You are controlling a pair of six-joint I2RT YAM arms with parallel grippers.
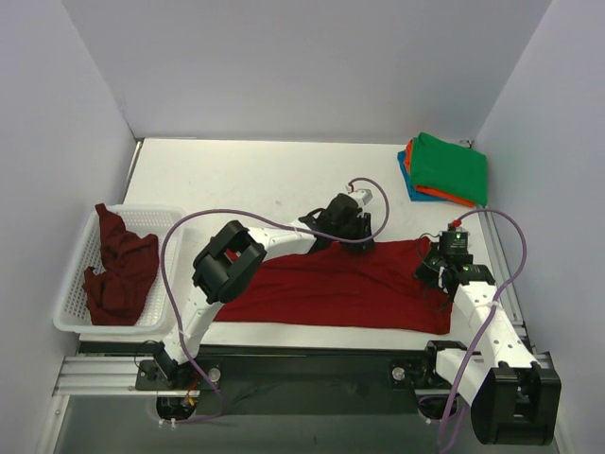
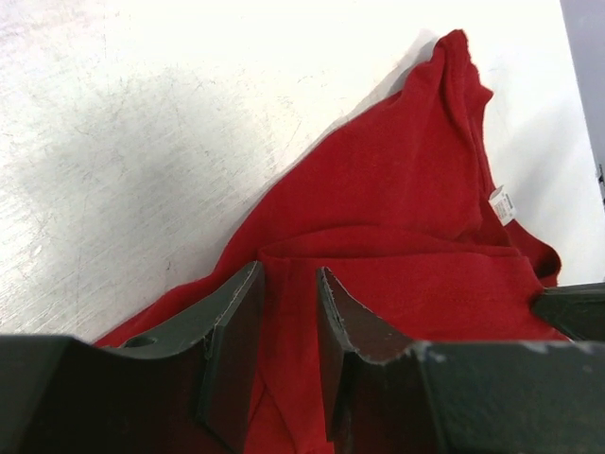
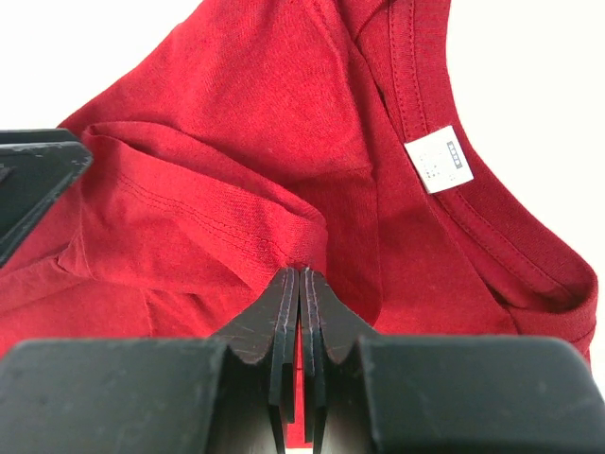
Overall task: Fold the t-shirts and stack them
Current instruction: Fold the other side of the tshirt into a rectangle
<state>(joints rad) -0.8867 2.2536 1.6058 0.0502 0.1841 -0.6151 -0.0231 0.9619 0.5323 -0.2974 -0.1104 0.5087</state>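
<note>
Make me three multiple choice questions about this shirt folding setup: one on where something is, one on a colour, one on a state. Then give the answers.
1. Where does the maroon t-shirt lie?
A in the white mesh basket
B draped over an arm
C hanging on the wall

2. Which colour tops the folded stack?
A blue
B orange
C green

3. How is the right tool?
A wide open
B shut on the red t-shirt
C shut on the basket rim

Answers:
1 A, it slumps inside the basket.
2 C, the uppermost layer is green.
3 B, the right wrist view shows its jaws pressed together on a red fold.
</note>
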